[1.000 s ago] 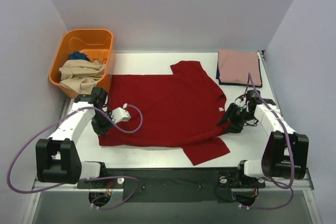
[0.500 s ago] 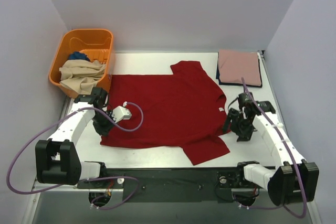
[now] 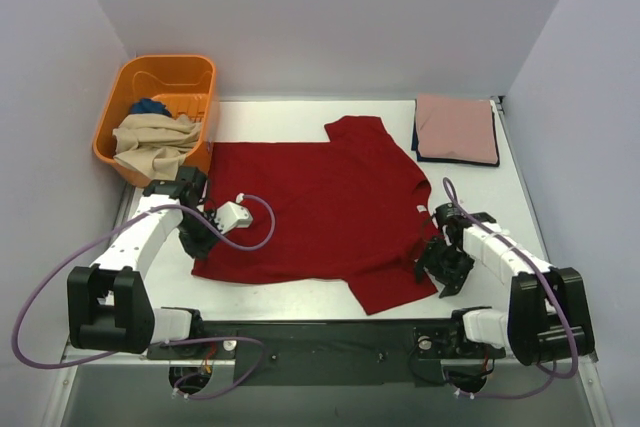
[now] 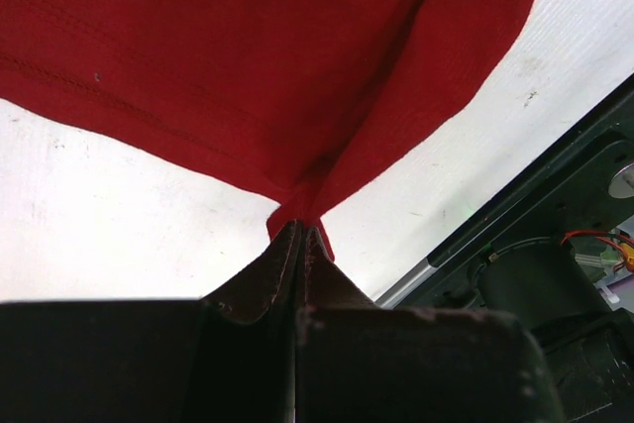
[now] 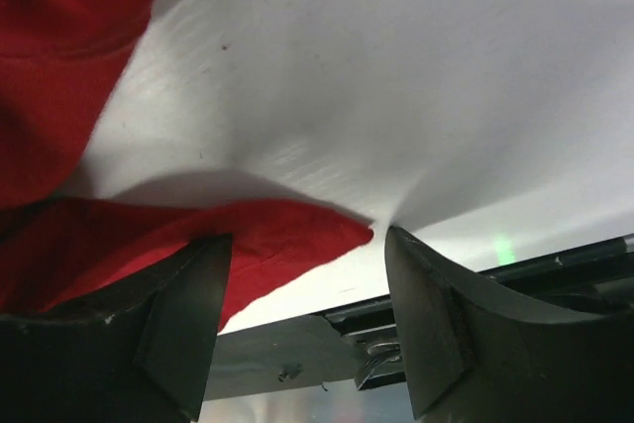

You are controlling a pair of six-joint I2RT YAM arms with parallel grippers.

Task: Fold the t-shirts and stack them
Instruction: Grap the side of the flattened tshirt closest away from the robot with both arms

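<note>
Five t-shirts — dark red (image 3: 320,207), pink (image 3: 456,127), navy (image 3: 455,161), beige (image 3: 150,137), blue (image 3: 150,106); one orange basket (image 3: 166,68); two end effectors (image 3: 198,242) (image 3: 443,275).

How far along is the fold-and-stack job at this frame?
Done: a folded pink shirt lies on a navy one at the far right corner. In hand: the dark red t-shirt is spread out, unfolded; the left gripper is shut on its near hem corner, the right gripper open around its near sleeve tip. Left: folding it, plus the beige shirt and blue shirt in the orange basket.
</note>
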